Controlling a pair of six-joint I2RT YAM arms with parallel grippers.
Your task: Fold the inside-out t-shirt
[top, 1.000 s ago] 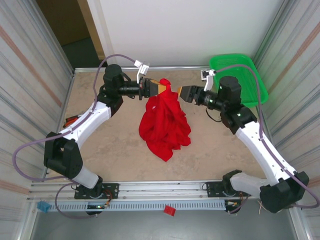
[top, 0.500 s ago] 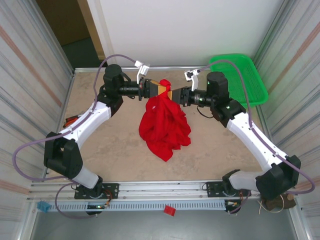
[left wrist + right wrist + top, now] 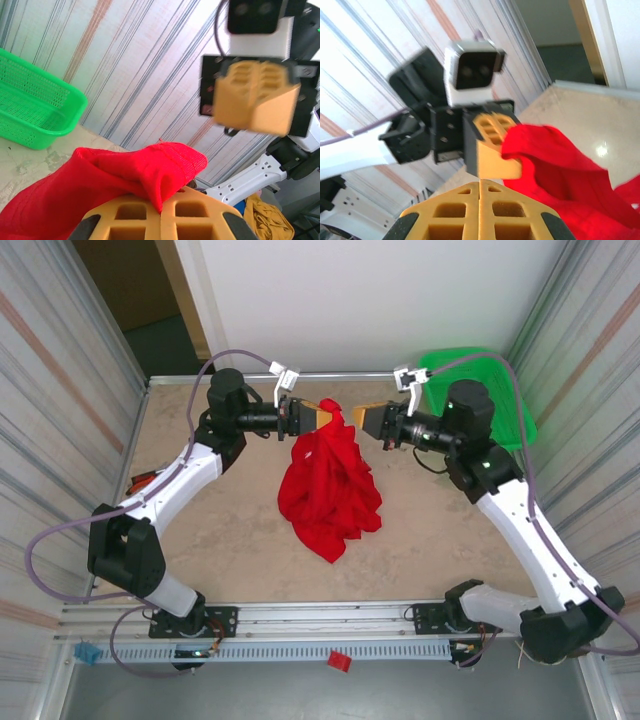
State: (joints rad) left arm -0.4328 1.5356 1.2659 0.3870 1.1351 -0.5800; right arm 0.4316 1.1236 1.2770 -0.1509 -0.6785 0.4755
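**Condition.** The left gripper (image 3: 327,415) is clamped on a small fold of the t-shirt (image 3: 330,485). In the left wrist view the cloth is pinched in the seam between the two pads. The shirt hangs from this single hold as a bunched, twisted mass over the middle of the table (image 3: 220,540). Whether its lower end rests on the surface cannot be told from above. The right gripper (image 3: 362,419) faces the left one from just beside it. Its fingers are together and hold nothing.

**Hazards.**
- Slip: the hold covers only a narrow edge of cloth. The weight of the hanging shirt, or a quick move, can pull it free and drop the shirt in a heap.
- Missed grasp: the right gripper's fingers must part before it approaches. With the fingers together it only pushes the cloth aside.
- Collision: the two grippers are close and point at each other. A direct advance risks pad-to-pad contact.
- Wrong layer: the bunched cloth hides hems and sleeves. A blind pinch can take several layers and deepen the twist.
- Snag: the green basket (image 3: 500,390) stands near the right arm.
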